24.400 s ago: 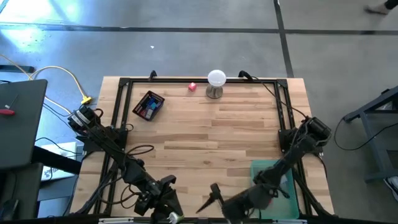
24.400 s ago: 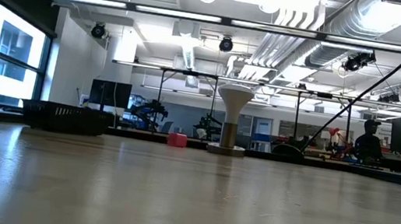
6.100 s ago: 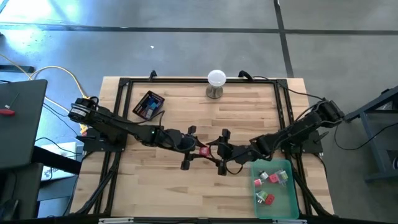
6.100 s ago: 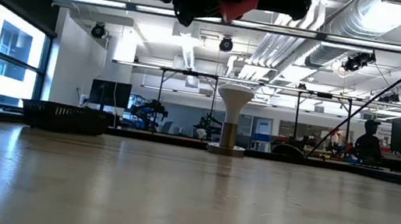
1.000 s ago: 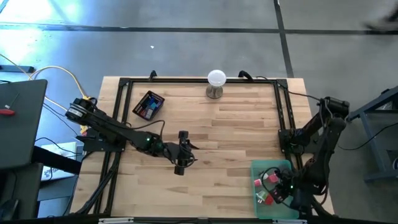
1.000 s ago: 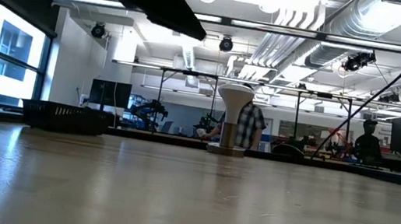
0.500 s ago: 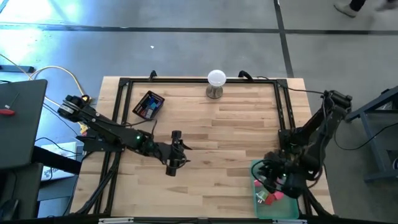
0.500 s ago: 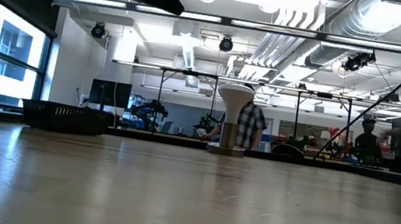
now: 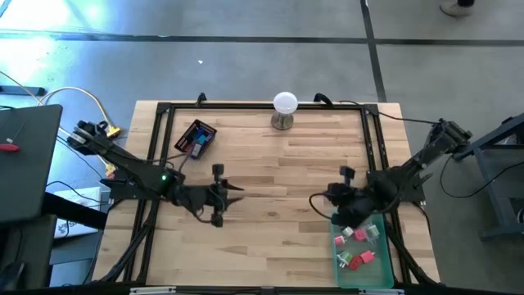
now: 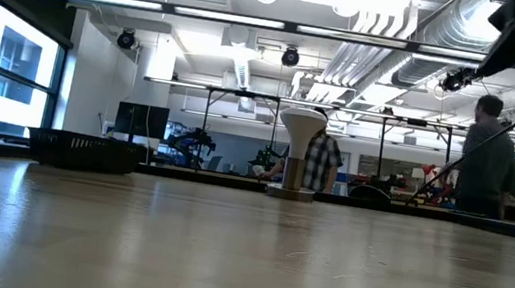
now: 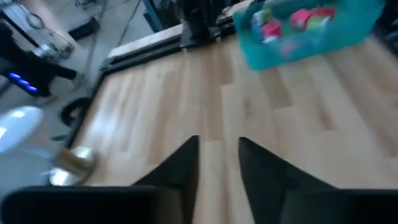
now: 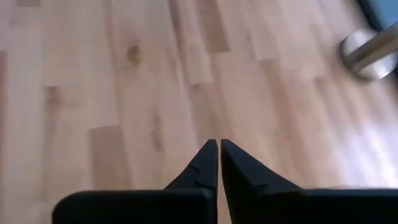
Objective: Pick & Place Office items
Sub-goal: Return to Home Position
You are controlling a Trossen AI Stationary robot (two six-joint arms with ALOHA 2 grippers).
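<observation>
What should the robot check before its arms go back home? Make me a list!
1. Left gripper empty: ok, fingers apart, nothing between.
2. Right gripper empty: ok, fingers shut on nothing.
3. Office items inside the green bin: ok.
4. Loose pieces on the table: none seen, ok.
5. White ball clear of both arms: ok, it stands at the far edge.

Pale wood table [image 9: 270, 176]
Teal bin [image 9: 385, 274] w/ red, pink, green items [image 9: 365, 257]; black bin [image 9: 180, 141], blue inside; white ball [image 9: 285, 102].
</observation>
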